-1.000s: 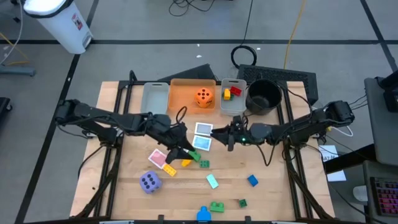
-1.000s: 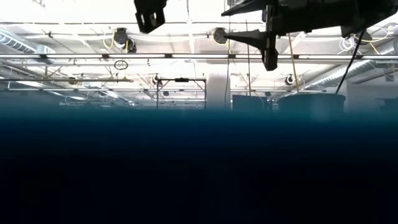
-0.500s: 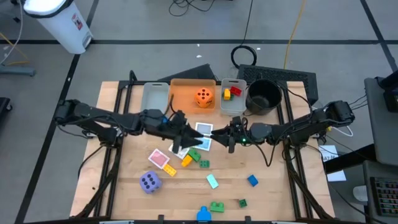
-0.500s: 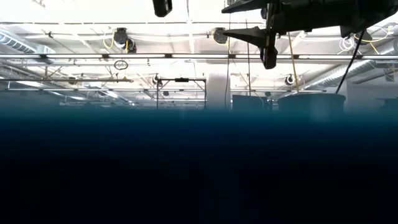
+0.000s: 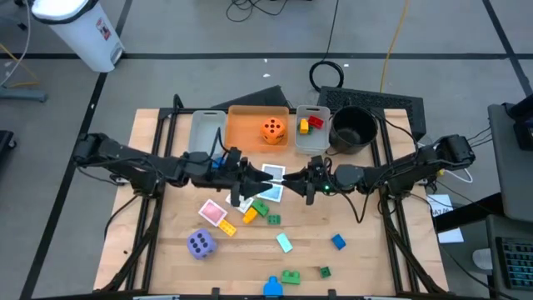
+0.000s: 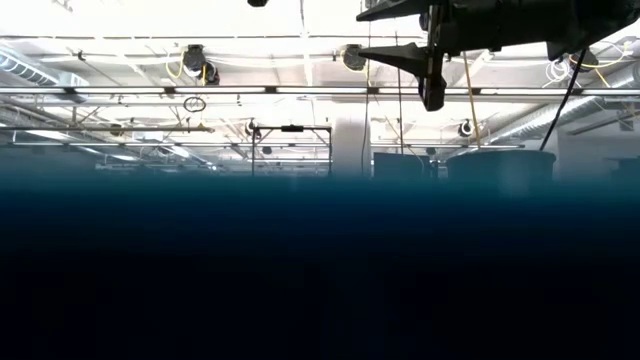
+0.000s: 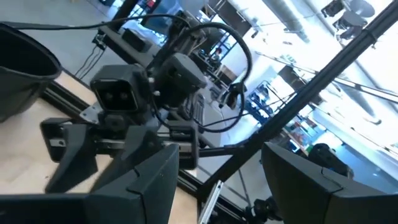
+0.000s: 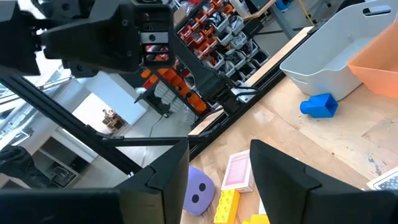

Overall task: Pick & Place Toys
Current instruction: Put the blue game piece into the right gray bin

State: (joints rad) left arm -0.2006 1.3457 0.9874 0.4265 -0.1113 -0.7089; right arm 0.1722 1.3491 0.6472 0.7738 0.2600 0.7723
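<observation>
My left gripper [image 5: 243, 177]: over the table's middle, just short of the picture cards; jaws parted with a clear gap in my left wrist view, nothing between them.
My right gripper [image 5: 305, 181]: facing the left one across the cards, fingers [image 8: 283, 180] apart, nothing held.
White picture cards [image 5: 271, 173]: two lie between my grippers, one overlapping the other.
Pink card [image 5: 212, 212]: flat on the wood, nearer the front edge than my left gripper.
Yellow brick [image 5: 249, 216]: beside a green brick [image 5: 261, 207], just beyond the pink card.
Purple die [image 5: 201, 243]: on the table toward the front left, well apart from both grippers.
Orange die [image 5: 272, 130]: sits inside the orange bin [image 5: 241, 127] at the back.
Grey bin, right of orange [image 5: 312, 140]: holds a red and a yellow brick.
Grey bin, left of orange [image 5: 206, 131]: a blue brick [image 8: 319, 105] lies on the table beside it.
Black bowl [image 5: 353, 129]: back right corner.
Loose bricks [image 5: 336, 242]: blue, green and pale ones scattered near the front.
</observation>
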